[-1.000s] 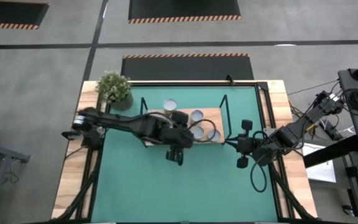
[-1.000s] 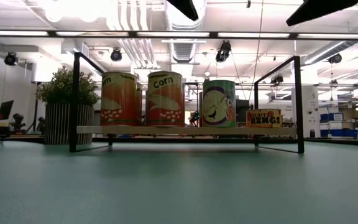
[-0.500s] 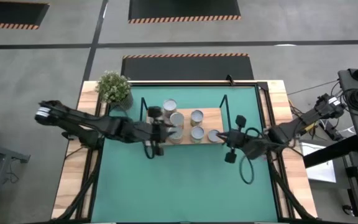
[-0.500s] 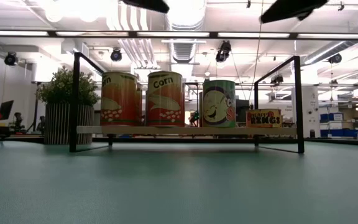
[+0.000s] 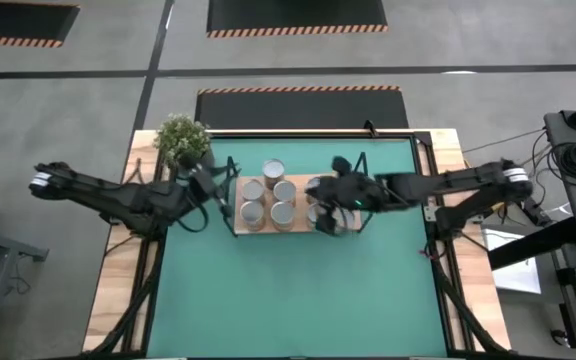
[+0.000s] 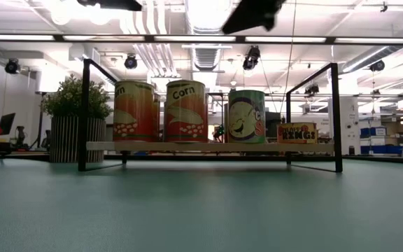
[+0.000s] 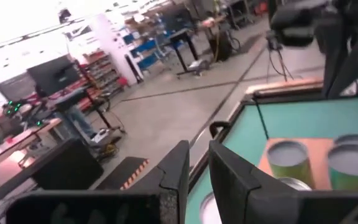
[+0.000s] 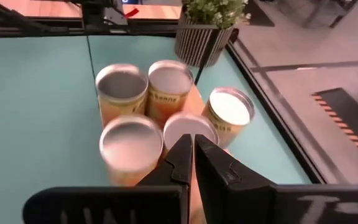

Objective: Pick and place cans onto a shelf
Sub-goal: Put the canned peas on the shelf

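Note:
Several silver-topped cans point(image 5: 273, 170) stand upright on the shelf, a light-brown wooden board point(image 5: 268, 225) in a black wire frame; the low view shows them in a row point(image 6: 185, 110). My left gripper point(image 5: 222, 196) hovers shut and empty by the shelf's left end, with cans ahead of it point(image 7: 288, 158). My right gripper point(image 5: 320, 196) hovers shut and empty above the shelf's right part and hides the cans beneath it. Its wrist view looks down on several cans point(image 8: 131, 143).
A potted plant point(image 5: 183, 140) stands at the table's far left corner, close to the shelf's left posts. The green mat point(image 5: 298, 290) lies bare on the near side of the shelf. The black frame posts point(image 6: 336, 115) rise above the board.
My left gripper has gone from above the middle of the shelf toward the table's left and far side, to the shelf's left end. My right gripper has gone toward the table's left, from beside the shelf's right end to above its right part. The cans have stayed put.

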Controlling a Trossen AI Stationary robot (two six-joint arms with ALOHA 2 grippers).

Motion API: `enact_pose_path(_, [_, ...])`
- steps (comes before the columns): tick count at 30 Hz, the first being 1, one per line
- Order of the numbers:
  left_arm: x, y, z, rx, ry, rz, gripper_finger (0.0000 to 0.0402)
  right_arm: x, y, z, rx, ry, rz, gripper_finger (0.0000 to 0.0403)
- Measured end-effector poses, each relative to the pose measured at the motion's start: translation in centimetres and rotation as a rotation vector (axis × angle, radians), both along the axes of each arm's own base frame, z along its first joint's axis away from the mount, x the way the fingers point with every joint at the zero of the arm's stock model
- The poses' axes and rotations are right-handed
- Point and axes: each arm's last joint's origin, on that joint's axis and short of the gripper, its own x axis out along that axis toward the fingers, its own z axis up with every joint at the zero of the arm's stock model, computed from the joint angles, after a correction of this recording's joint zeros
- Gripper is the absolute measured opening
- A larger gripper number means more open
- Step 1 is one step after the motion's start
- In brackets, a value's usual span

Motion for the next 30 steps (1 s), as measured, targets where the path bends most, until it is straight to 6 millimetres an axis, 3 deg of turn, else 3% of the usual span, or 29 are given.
enact_pose_path(7, [-3.2,0.7,-0.3,-0.017,-0.068,-0.002,0.0042,5.4,-4.5,1.0,0.127,0.045,0.030,0.0008])
enact_pose_path(14, [-4.5,0.9,-0.8,-0.019,-0.087,-0.014,0.0042,9.5,-8.8,0.3,0.206,0.176,-0.097,0.0008])
enact_pose_path(23, [-4.3,0.8,-0.7,-0.010,-0.079,-0.039,0.0042,11.2,-13.7,-1.5,0.371,0.336,-0.338,0.0009])
enact_pose_path(30, [-4.0,0.8,-0.9,0.008,-0.055,-0.040,0.0042,12.1,-15.9,-3.2,0.406,0.390,-0.375,0.0009])
